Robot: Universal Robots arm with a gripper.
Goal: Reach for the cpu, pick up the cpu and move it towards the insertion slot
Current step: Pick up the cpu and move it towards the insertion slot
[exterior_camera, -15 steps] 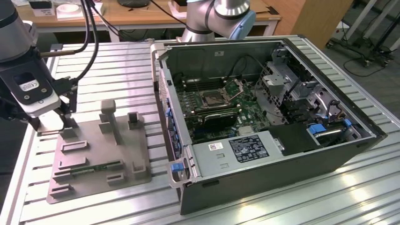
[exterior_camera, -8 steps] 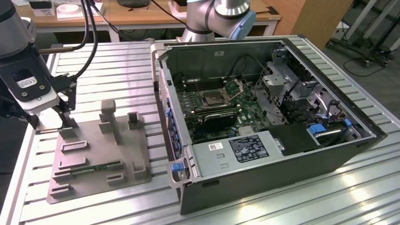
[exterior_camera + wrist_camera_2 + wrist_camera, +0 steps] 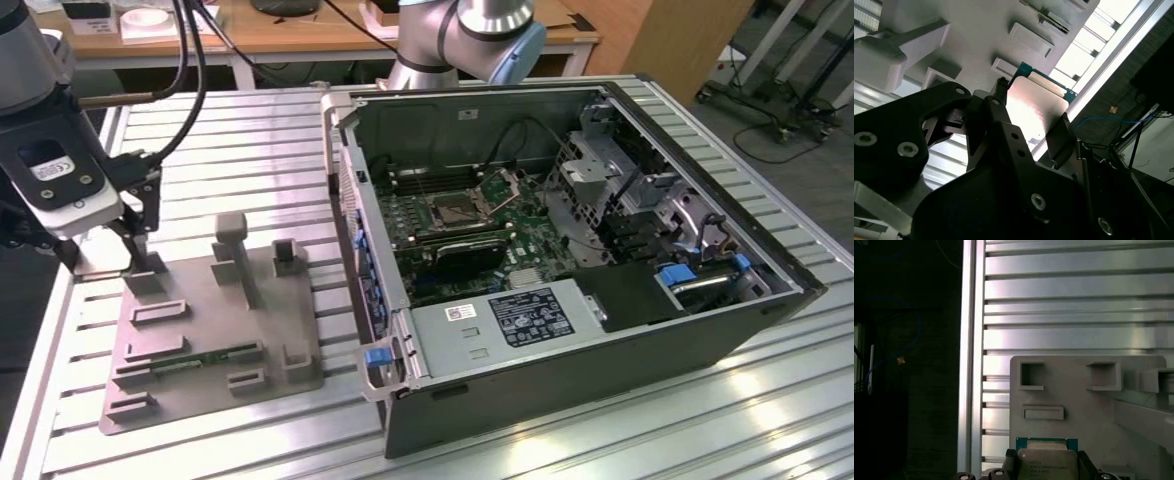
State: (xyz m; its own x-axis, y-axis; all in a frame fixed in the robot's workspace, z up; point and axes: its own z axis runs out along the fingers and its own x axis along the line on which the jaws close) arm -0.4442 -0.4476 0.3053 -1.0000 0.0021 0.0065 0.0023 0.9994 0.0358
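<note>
- Nearest to us, the ribbed aluminium worktop (image 3: 641,430) runs the whole width, with bright glare streaks across its slats.
- On the exterior view's left sits a grey holder tray (image 3: 287,330) with raised blocks and pockets; a green memory stick (image 3: 200,358) lies in one of its near pockets.
- At the tray's far left corner, the gripper (image 3: 127,258) is held well above the tray.
- And there's the cpu (image 3: 1034,107)! In both wrist views it sits between the jaws, silvery top up, with a green edge showing on its far side.
- The jaws are closed in on it, one black finger (image 3: 1059,135) against each opposite edge of the chip (image 3: 1046,465). It has cleared the tray.
- To the right of the tray, the open computer case (image 3: 534,400) lies on its side, well apart from the gripper.
- Inside it, the green circuit board (image 3: 400,225) carries the insertion slot (image 3: 454,210), a shiny metal frame round a dark centre, and nothing sits in it.
- A silver drive cage (image 3: 601,170) stands on the case's far right side.
- Beyond the case, the arm's grey and blue base (image 3: 467,40) rises from the worktop.
- Farthest back, a wooden desk (image 3: 334,35), and cables on the floor (image 3: 787,130) at the right.
</note>
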